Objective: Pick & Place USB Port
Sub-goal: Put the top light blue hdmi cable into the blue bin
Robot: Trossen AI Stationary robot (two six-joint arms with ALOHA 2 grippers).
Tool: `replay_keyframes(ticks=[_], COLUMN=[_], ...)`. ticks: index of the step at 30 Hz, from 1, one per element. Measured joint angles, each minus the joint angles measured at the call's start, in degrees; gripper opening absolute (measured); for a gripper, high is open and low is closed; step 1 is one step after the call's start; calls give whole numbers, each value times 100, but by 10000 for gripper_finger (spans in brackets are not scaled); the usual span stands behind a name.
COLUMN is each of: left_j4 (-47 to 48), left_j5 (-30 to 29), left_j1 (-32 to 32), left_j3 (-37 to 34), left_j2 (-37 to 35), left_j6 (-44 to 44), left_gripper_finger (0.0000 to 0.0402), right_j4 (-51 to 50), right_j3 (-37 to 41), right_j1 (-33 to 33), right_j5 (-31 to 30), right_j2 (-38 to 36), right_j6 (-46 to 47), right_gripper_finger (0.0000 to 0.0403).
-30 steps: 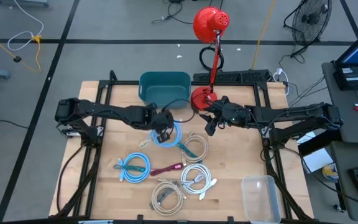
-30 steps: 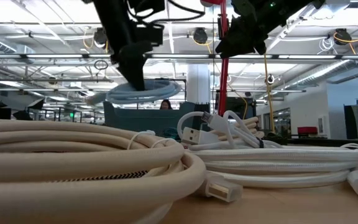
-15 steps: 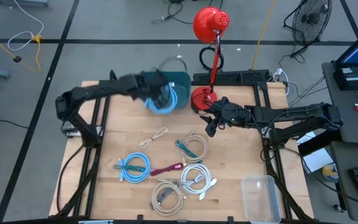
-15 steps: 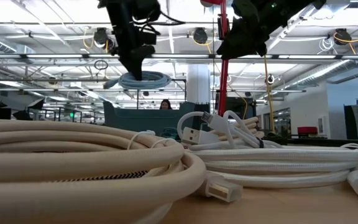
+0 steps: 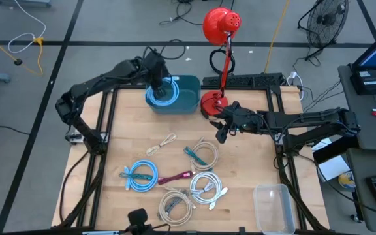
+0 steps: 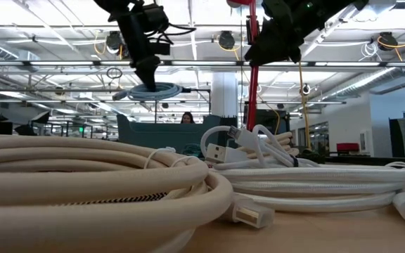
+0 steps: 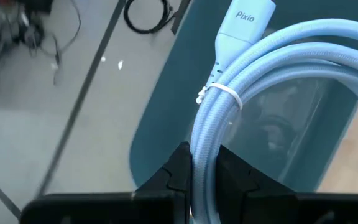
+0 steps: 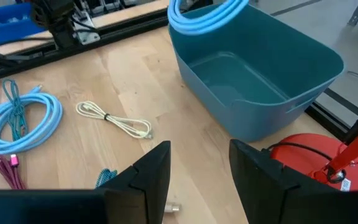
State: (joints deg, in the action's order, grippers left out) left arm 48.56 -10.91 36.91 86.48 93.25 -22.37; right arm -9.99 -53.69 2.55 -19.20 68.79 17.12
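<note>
now holding the light blue cable (image 5: pixel 164 93) pinched in the left gripper (image 5: pixel 156 82) above the teal bin (image 5: pixel 189 98), best lowered inside before letting go.

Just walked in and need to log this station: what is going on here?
The left gripper is shut on a coiled light-blue cable and holds it in the air over the teal bin at the back of the table. The bin looks empty so far. The right gripper waits open beside the red lamp base, holding nothing. Several other coiled cables, white, blue and magenta, lie on the table.
</note>
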Motion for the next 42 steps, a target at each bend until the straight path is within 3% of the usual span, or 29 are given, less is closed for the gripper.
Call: replay_keyframes(ticks=[11, 17, 27, 31, 42], left_j4=[-665, -862, -1408, -1404, -1213], left_j5=[143, -179, -261, 40, 87], left_j1=[-98, -61, -18, -18, -28], left_j3=[0, 0, -2, 0, -2], left_j2=[892, 1407, 1515, 1515, 1515], left_j6=[-476, -565, -671, -623, -470], left_gripper_finger=[39, 39, 39, 39, 39], right_j4=[95, 92, 94, 95, 96], right_j3=[0, 0, 0, 0, 0], right_j1=[0, -1, 0, -1, 0], right_j5=[4, 6, 6, 7, 6], right_j2=[-2, -2, -2, -2, -2], right_j6=[-2, -24, -46, -46, -39], right_gripper_finger=[155, 155, 155, 155, 155])
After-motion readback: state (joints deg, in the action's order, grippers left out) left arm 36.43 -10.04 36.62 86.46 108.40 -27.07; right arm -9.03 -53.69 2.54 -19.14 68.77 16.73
